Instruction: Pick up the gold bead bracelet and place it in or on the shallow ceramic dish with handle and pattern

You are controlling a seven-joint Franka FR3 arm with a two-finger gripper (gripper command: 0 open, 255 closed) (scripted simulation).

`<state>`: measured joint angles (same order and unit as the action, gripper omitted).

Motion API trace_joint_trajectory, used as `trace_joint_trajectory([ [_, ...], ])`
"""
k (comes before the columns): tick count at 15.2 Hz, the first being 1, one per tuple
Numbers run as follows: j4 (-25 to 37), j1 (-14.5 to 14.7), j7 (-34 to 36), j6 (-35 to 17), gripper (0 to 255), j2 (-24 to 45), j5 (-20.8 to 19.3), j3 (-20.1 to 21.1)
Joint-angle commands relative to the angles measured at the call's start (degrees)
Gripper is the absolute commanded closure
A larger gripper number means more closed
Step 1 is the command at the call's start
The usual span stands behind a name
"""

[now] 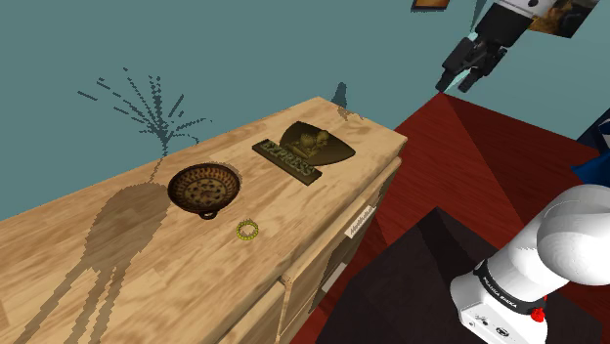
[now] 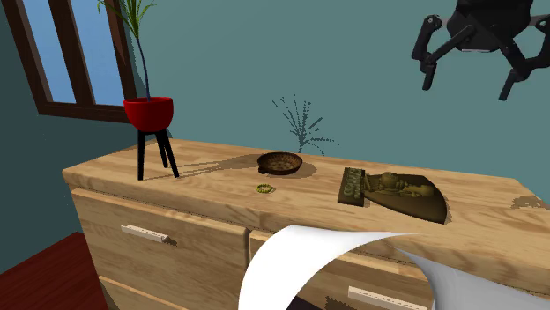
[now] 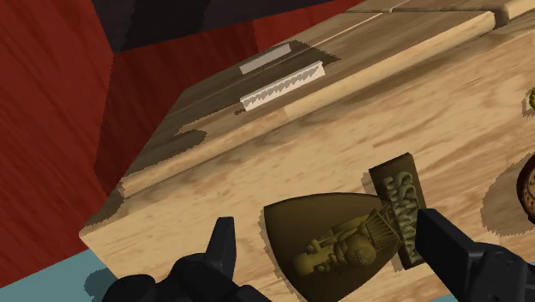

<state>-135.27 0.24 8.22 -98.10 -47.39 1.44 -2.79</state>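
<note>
Hanging high above everything, the all-black two-finger gripper [image 1: 469, 70] has its fingers spread wide apart, gripping nothing and touching nothing. From the wrist view, the gripper [image 3: 334, 244] looks down on a dark bronze shield-shaped plaque with raised "EXPRESS" lettering [image 3: 343, 240], which sits far below on the light wooden dresser [image 3: 343, 129]. Over to the prize: the small gold bead bracelet [image 1: 247, 230] lies flat on the dresser top near its front edge, just beside the dark, patterned shallow dish with a small handle [image 1: 204, 186] but not touching it. The wrist view cuts that dish [image 3: 527, 193] down to a dark sliver at the frame's edge. The second exterior view gives the gripper [image 2: 467, 88] front-on, with the bracelet [image 2: 263, 188] in front of the dish [image 2: 279, 162] and the plaque [image 2: 392, 191] off to that view's right. It adds a red plant pot on black legs [image 2: 148, 113] and a window [image 2: 70, 53]. A white curling shape [image 2: 335, 264] in the foreground is cut off, and I can't tell what it is.
</note>
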Motion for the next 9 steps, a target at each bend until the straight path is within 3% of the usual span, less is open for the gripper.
trace_joint_trajectory([
  [1, 0.0, 0.0, 0.0, 0.0, 0, 0.0, 0.0, 0.0],
  [9, -4.8, 3.8, 5.6, -10.2, 0, 5.5, 4.0, 7.7],
])
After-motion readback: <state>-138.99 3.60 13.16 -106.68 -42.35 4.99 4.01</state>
